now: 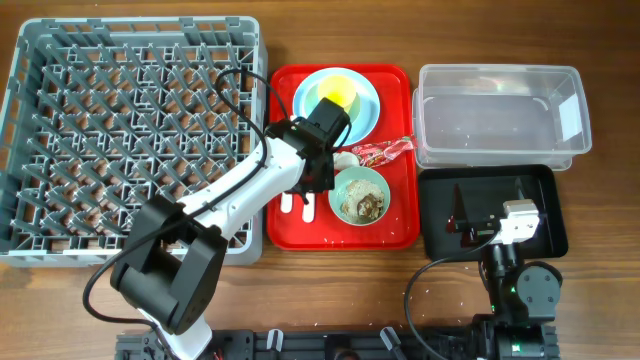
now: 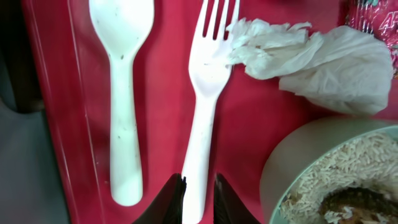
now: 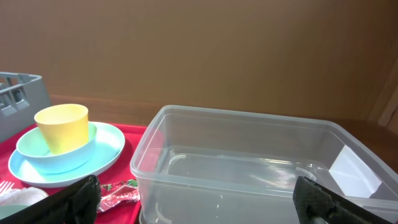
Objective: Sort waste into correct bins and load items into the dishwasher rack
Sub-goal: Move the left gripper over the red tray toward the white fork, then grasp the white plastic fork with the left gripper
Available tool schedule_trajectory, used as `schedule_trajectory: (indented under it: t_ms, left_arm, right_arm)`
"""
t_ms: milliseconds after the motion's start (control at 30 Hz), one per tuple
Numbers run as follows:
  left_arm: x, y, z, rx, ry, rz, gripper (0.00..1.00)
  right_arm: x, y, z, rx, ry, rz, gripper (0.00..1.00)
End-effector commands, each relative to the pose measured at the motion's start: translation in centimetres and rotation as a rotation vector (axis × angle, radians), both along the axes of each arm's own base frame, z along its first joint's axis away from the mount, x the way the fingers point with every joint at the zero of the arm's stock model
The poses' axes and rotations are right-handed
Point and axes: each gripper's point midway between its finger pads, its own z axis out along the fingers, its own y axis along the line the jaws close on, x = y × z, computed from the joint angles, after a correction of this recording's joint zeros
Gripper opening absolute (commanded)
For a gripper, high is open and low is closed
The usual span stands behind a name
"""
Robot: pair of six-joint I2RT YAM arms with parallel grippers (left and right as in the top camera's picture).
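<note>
My left gripper (image 2: 199, 193) is just above the red tray (image 1: 400, 228), part open over the handle of the white fork (image 2: 205, 106), which lies flat. The white spoon (image 2: 124, 93) lies beside it on the left. A crumpled white napkin (image 2: 317, 59) touches the fork's tines. The mint-green bowl (image 2: 292, 162) holds rice and brown scraps (image 2: 348, 186). The red wrapper (image 1: 385, 152) lies by the napkin. The yellow cup (image 3: 61, 127) stands in the blue bowl (image 3: 50, 155) on the blue plate (image 3: 109, 152). My right gripper (image 3: 199, 199) is open and empty over the black tray (image 1: 530, 190).
The grey rack (image 1: 130, 130) fills the left side of the table, next to the red tray. The clear tub (image 1: 500, 110) stands at the back right, just behind the black tray. Wood table (image 1: 600, 300) runs along the front and right.
</note>
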Motion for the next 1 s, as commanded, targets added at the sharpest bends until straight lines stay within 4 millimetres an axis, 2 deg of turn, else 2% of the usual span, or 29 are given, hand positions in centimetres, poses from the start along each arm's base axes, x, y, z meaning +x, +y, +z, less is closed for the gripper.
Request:
schedule_trajectory:
  t_ms: [0, 100, 133, 200, 267, 333, 467, 533, 633, 967]
  left_arm:
    - [-0.3, 0.0, -0.4, 0.005, 0.009, -0.001, 0.17]
    - [0.6, -0.3, -0.3, -0.005, -0.029, 0.001, 0.15]
    - [1.0, -0.6, -0.2, -0.014, -0.045, 0.002, 0.24]
    - [1.2, -0.6, -0.1, -0.018, -0.053, 0.002, 0.25]
    - [1.9, -0.5, 0.1, -0.008, -0.090, 0.008, 0.13]
    - [1.9, -0.5, 0.0, -0.006, -0.088, 0.008, 0.12]
    - [2.4, -0.5, 0.1, -0.002, -0.110, 0.013, 0.16]
    - [2.6, -0.6, -0.6, 0.004, -0.105, 0.013, 0.17]
    - [2.2, -0.4, -3.1, 0.035, -0.057, 0.028, 0.17]
    - [2.2, -0.4, -5.4, 0.057, -0.027, 0.028, 0.17]
  right_arm:
    - [0.0, -0.1, 0.1, 0.000, -0.006, -0.005, 1.00]
    - [0.0, -0.1, 0.1, 0.001, -0.006, -0.005, 1.00]
    - [0.0, -0.1, 0.1, 0.000, -0.006, -0.005, 1.00]
    - [0.0, -0.1, 0.1, 0.000, -0.006, -0.005, 1.00]
    - [0.0, -0.1, 0.1, 0.000, -0.006, -0.005, 1.00]
    - [0.0, -0.1, 0.1, 0.000, -0.006, -0.005, 1.00]
    - [0.0, -0.1, 0.1, 0.000, -0.006, -0.005, 1.00]
    - [0.0, -0.1, 0.1, 0.000, -0.006, -0.005, 1.00]
    - [0.0, -0.1, 0.1, 0.000, -0.006, -0.005, 1.00]
    - [0.0, -0.1, 0.1, 0.000, -0.006, -0.005, 1.00]
